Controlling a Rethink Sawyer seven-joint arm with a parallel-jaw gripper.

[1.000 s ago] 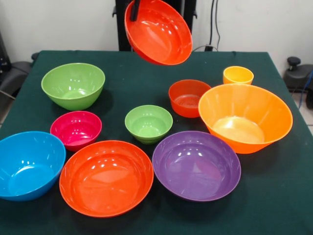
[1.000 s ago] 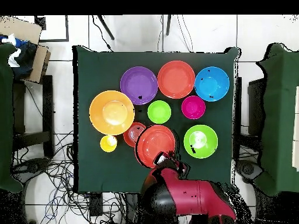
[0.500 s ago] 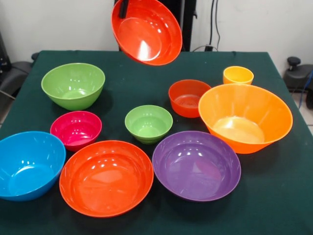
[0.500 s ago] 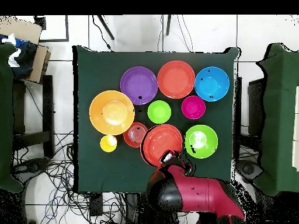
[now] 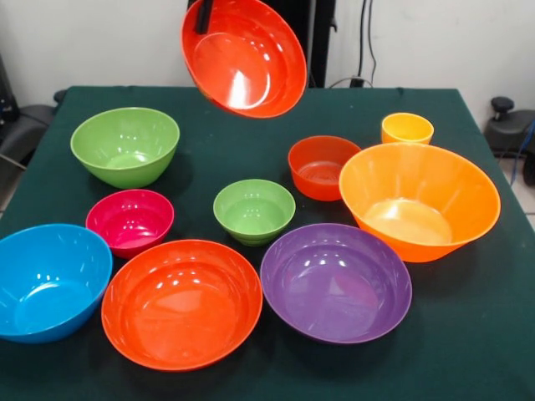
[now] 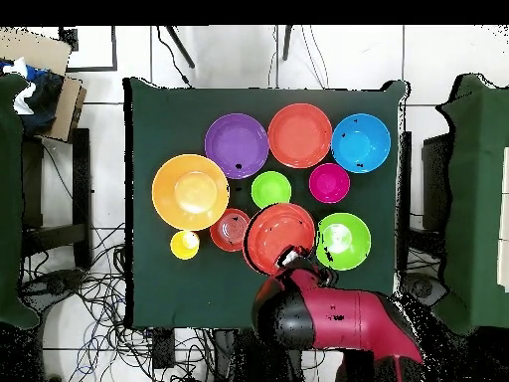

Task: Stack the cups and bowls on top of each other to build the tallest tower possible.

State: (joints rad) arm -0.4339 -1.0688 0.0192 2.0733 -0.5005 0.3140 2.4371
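My gripper [image 5: 203, 15] is shut on the rim of a wide red-orange bowl [image 5: 247, 58] and holds it tilted in the air above the table's far side; the overhead view shows this bowl [image 6: 278, 234] under the arm's end [image 6: 291, 261]. On the table stand, apart and unstacked, a large lime green bowl [image 5: 125, 144], a small lime green bowl [image 5: 253, 209], a magenta bowl [image 5: 129, 219], a blue bowl [image 5: 46, 280], a second wide red-orange bowl [image 5: 181, 302], a purple bowl [image 5: 336, 281], a large orange bowl [image 5: 418, 199], a small red-orange bowl [image 5: 322, 165] and a yellow-orange cup [image 5: 407, 129].
The dark green table [image 5: 468, 334] has bare cloth along its near right side and far left corner. In the overhead view chairs stand at both sides and cables lie on the floor [image 6: 99, 288].
The held red-orange bowl has moved left in the front view, toward the large lime green bowl. The bowls on the table have not moved.
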